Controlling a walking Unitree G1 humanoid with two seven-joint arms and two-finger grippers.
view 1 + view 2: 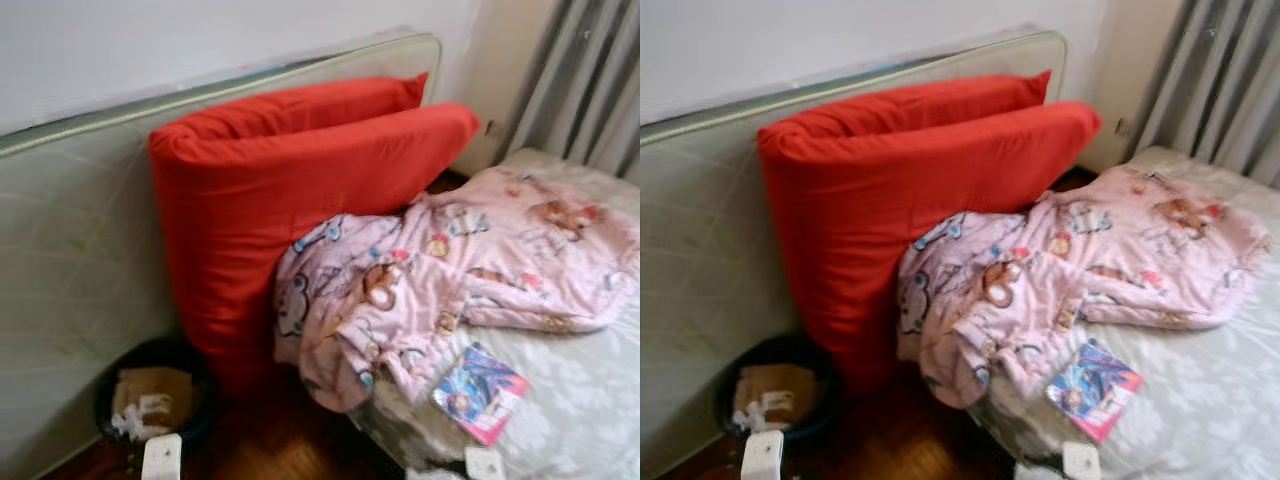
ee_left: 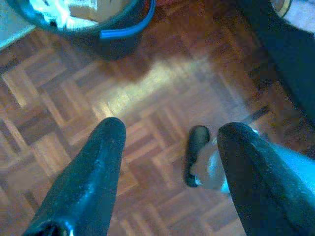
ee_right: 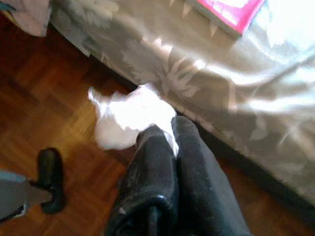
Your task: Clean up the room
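Here, right gripper [image 3: 165,130] pinches a white tissue [image 3: 125,118] low beside the bed [image 3: 236,93] (over wood floor [image 2: 162,93]); left gripper [image 2: 170,130] spread, empty, near the bin [image 1: 150,400]

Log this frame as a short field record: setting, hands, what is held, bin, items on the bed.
setting: bedroom, parquet floor, bed beside red cushions
left hand: open, over bare floor, holding nothing
right hand: shut on white crumpled paper, low by the bed edge
bin: dark, on floor by the cushions, cardboard and paper inside
on bed: pink blanket, magazine
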